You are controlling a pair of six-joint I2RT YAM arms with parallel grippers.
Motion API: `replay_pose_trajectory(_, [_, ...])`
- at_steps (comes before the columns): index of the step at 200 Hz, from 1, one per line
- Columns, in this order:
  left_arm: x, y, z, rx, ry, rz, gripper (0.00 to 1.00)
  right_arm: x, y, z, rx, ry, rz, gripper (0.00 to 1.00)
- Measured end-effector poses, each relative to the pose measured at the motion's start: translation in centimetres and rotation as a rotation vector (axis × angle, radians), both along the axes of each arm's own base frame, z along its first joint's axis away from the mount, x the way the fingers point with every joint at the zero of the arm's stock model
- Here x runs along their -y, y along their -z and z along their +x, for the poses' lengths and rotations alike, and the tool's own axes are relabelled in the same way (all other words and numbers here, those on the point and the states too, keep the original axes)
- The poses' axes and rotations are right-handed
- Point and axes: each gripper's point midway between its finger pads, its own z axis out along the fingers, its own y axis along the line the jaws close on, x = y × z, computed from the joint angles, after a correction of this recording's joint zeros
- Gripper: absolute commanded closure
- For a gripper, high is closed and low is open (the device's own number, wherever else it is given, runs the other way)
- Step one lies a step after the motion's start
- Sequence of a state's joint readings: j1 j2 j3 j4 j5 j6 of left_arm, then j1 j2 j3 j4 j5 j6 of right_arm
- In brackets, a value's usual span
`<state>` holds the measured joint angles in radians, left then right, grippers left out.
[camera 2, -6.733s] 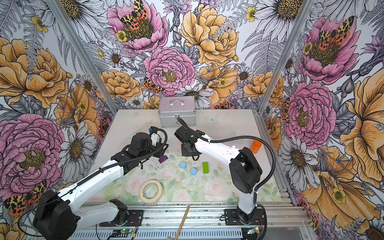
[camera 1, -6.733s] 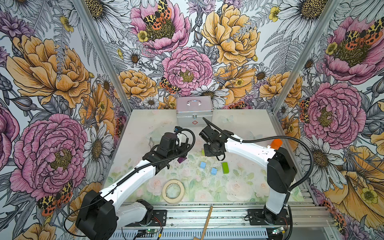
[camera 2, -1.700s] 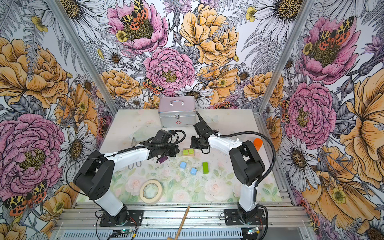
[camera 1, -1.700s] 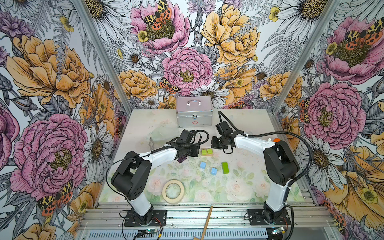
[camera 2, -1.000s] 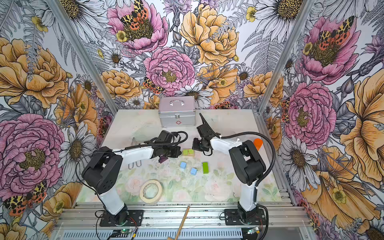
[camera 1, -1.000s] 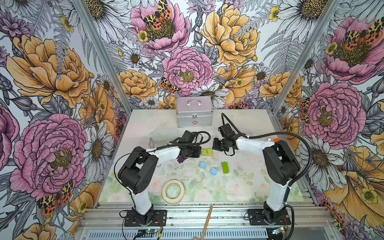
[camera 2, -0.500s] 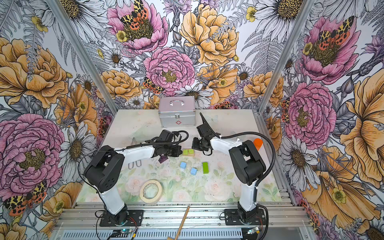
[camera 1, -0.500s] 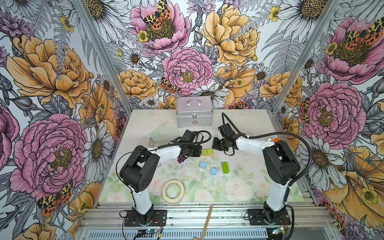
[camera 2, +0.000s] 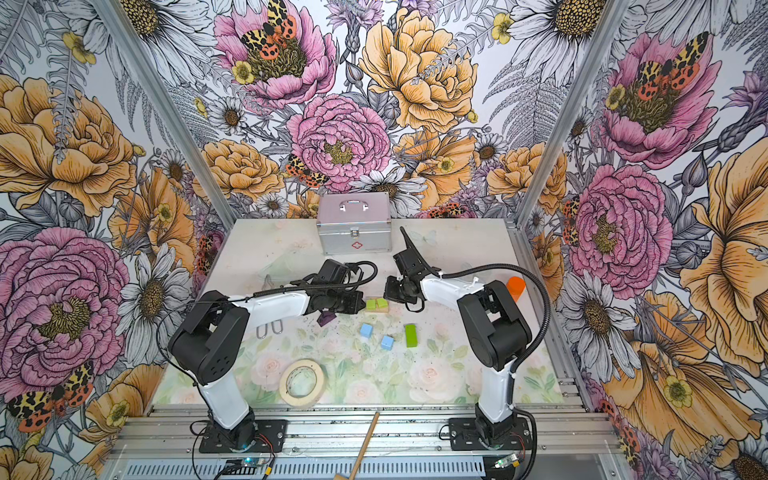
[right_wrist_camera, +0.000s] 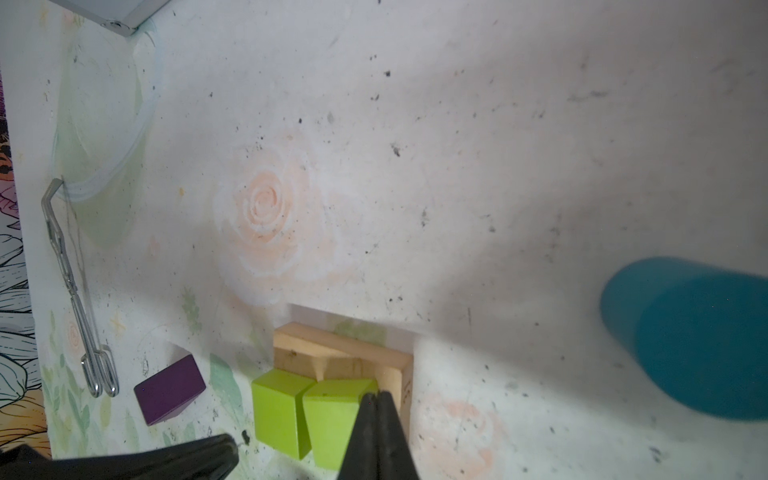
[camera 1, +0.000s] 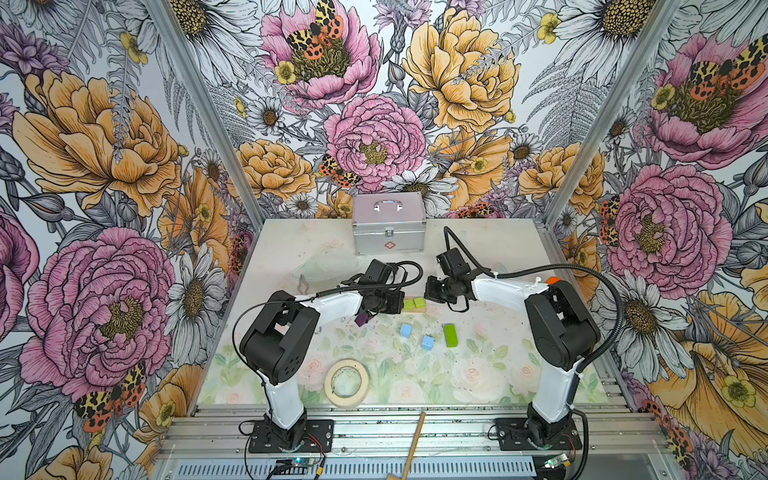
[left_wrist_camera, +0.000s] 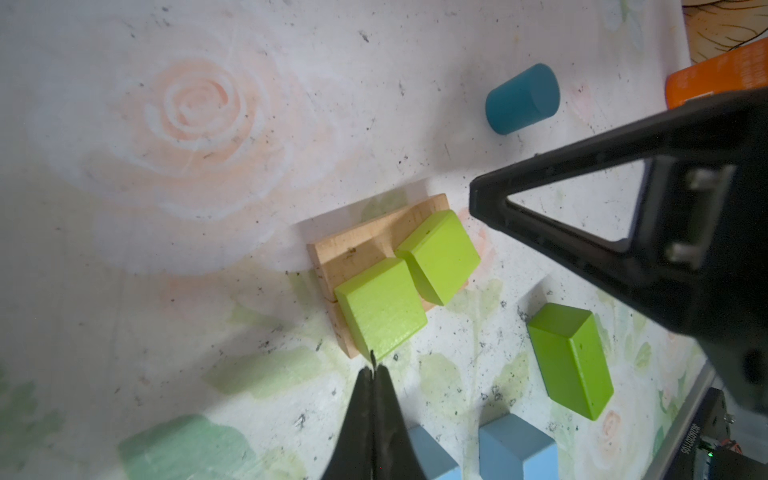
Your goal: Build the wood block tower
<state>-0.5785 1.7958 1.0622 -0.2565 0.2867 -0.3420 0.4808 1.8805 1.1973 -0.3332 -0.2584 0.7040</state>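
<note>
1. The left gripper [left_wrist_camera: 372, 370] has its jaws together; its tip is at a corner of the first green block [left_wrist_camera: 380, 307].
2. The right gripper [right_wrist_camera: 377, 397], also pressed together, stands at the second green block [right_wrist_camera: 328, 419], on the opposite side.
3. Both blocks sit side by side on two wooden bars [left_wrist_camera: 353, 249] lying flat on the surface [left_wrist_camera: 187, 208], between the grippers.
4. The blocks are not parallel, so the next push probably must straighten them.

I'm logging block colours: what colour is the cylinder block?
The cylinder block is teal blue, clearest in the left wrist view.

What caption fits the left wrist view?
Shut left tool beside two lime-green blocks resting on tan bars; teal cylinder lies apart.
</note>
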Motion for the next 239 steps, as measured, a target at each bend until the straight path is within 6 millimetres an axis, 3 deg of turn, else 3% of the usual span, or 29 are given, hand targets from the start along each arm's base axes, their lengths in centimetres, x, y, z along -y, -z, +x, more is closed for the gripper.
replay_pose_trajectory(66, [-0.1, 2.3, 0.0, -0.042, -0.003, 0.027, 1.0, 0.0, 0.0, 0.1, 0.002, 0.005, 0.005, 1.0])
replay_pose_trajectory(239, [0.0, 1.8, 0.6, -0.03, -0.007, 0.019, 1.0, -0.1, 0.9, -0.9, -0.022, 0.004, -0.003, 1.0])
